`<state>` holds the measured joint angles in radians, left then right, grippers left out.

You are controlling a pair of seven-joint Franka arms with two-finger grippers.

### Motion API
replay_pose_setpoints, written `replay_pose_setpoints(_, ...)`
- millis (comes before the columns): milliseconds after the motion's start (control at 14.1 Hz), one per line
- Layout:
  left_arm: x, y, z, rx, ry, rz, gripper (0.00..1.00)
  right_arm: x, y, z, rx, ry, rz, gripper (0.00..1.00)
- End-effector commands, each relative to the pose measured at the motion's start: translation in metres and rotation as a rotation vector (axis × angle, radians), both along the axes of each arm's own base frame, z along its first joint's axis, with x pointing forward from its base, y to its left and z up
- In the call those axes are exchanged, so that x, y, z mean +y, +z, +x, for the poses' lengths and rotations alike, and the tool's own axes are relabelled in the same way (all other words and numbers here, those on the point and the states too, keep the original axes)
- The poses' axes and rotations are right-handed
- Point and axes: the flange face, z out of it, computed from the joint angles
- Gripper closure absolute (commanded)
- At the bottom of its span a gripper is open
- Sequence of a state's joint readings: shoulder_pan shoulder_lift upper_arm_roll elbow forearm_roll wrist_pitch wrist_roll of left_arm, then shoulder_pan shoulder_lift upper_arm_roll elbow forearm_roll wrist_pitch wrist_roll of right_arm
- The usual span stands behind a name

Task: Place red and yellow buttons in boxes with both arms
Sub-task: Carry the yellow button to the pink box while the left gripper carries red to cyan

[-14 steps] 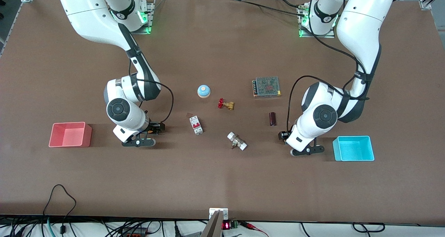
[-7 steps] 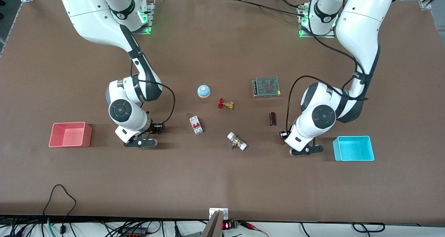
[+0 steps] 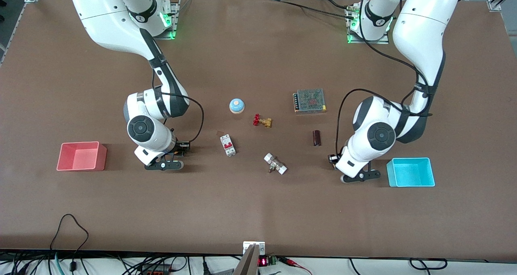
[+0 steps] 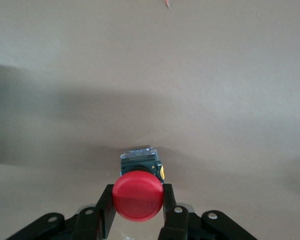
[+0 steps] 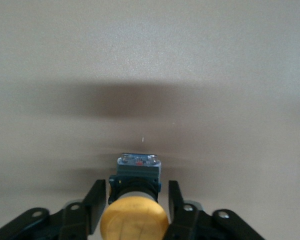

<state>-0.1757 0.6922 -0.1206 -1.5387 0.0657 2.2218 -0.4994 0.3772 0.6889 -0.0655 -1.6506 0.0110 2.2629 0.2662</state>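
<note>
While the left gripper (image 4: pixel 138 212) has its jaws pinched on the red button (image 4: pixel 138 195), the right gripper (image 5: pixel 134 212) sits with its jaws just either side of the yellow button (image 5: pixel 134 218), so I can't tell if it's actually squeezing. Both buttons are hidden under the wrists in the front view. The left gripper (image 3: pixel 360 177) is above the table just beside the cyan box (image 3: pixel 410 172), and the right gripper (image 3: pixel 163 165) is near the pink-red box (image 3: pixel 81 156). Both boxes look bare inside. Compared with a second ago, the left arm has slid a bit toward the cyan box, and the right one has nudged slightly away from the pink-red box.
</note>
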Motion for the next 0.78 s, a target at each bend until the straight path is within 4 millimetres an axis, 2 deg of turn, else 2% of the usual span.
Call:
replay_pose_setpoints(0,0.035,0.033,0.009,-0.022,-0.017,0.019,0.71,0.001,0.002,0.001,0.017,-0.01,0.005,0.63)
replay_pose_setpoints(142,0.063,0.047,0.016,-0.039,-0.022,0.018,0.72,0.0,0.008,0.002,0.014,-0.009,0.005,0.71)
replay_pose_setpoints(213,0.079,0.053,0.018,-0.045,-0.03,0.019,0.72,0.001,0.018,0.003,0.003,-0.008,0.009,0.71)
replay_pose_setpoints(284,0.094,0.06,0.018,-0.031,-0.048,0.024,0.72,-0.002,0.029,0.007,-0.013,-0.014,0.014,0.71)
replay_pose_setpoints(355,0.112,0.069,0.019,-0.029,-0.069,0.027,0.72,-0.007,0.048,0.013,-0.042,-0.023,0.021,0.71)
replay_pose_setpoints(426,0.135,0.075,0.021,-0.035,-0.087,0.029,0.72,-0.01,0.062,0.015,-0.056,-0.025,0.022,0.71)
replay_pose_setpoints(497,0.152,0.08,0.022,-0.035,-0.106,0.029,0.72,-0.023,0.08,0.02,-0.066,-0.045,0.018,0.71)
replay_pose_setpoints(710,0.197,0.082,0.023,-0.037,-0.157,0.031,0.72,-0.083,0.121,0.042,-0.035,-0.132,0.0,0.7)
